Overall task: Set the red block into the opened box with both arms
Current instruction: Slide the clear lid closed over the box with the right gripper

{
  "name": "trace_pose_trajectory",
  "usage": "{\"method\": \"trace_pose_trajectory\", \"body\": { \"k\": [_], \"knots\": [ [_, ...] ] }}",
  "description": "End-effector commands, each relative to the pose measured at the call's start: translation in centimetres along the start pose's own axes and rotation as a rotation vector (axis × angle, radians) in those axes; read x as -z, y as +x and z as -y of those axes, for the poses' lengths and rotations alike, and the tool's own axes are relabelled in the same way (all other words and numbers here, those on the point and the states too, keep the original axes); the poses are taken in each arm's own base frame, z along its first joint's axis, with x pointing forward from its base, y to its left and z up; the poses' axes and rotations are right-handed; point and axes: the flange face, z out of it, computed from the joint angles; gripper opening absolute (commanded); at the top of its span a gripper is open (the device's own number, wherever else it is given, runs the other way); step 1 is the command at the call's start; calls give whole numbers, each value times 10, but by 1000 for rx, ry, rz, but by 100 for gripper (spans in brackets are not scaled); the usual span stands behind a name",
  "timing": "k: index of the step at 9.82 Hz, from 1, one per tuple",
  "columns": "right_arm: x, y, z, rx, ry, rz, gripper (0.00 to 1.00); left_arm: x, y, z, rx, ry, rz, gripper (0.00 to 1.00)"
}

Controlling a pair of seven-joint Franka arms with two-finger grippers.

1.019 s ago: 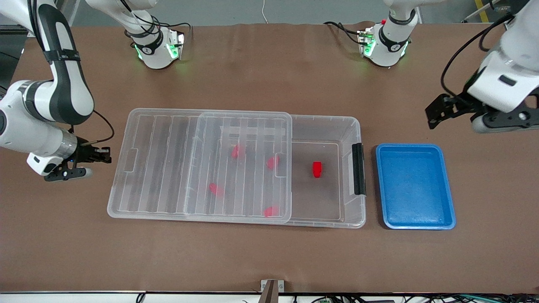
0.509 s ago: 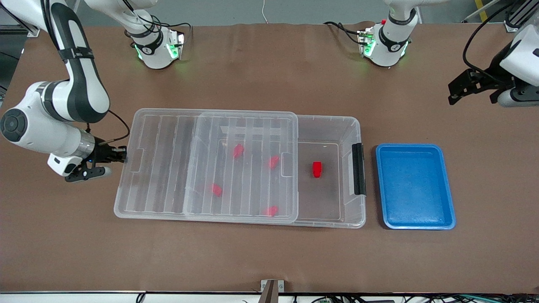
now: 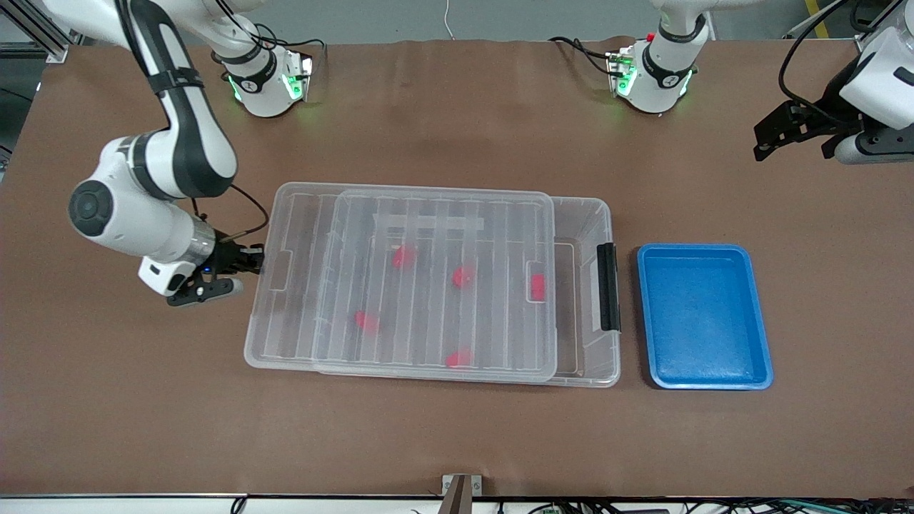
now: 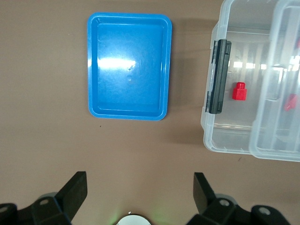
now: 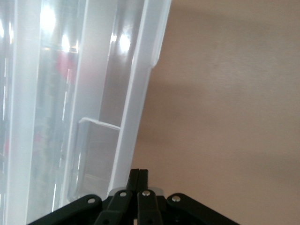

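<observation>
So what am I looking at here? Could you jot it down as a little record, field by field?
box: clear bin, mid-table
lid: ribbed lid covering most of the box, a strip by the black handle uncovered
red blocks: five in the box; one at the lid's edge
blue tray: beside the box, toward the left arm's end
right gripper: shut, tips against the lid's end
left gripper: open, over bare table, waiting
</observation>
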Motion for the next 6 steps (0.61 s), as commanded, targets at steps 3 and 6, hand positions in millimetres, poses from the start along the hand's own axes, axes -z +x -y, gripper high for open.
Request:
{"method": "trace_pose_trajectory", "body": {
  "k": [3,6],
  "knots": [
    [-19,11,48,-27,6,-2,0,-10,-6,-2,-14,-1,43,100],
    [-18,11,49,-26,6,-3,0,-9,-7,-4,-20,2,39,100]
  ]
}}
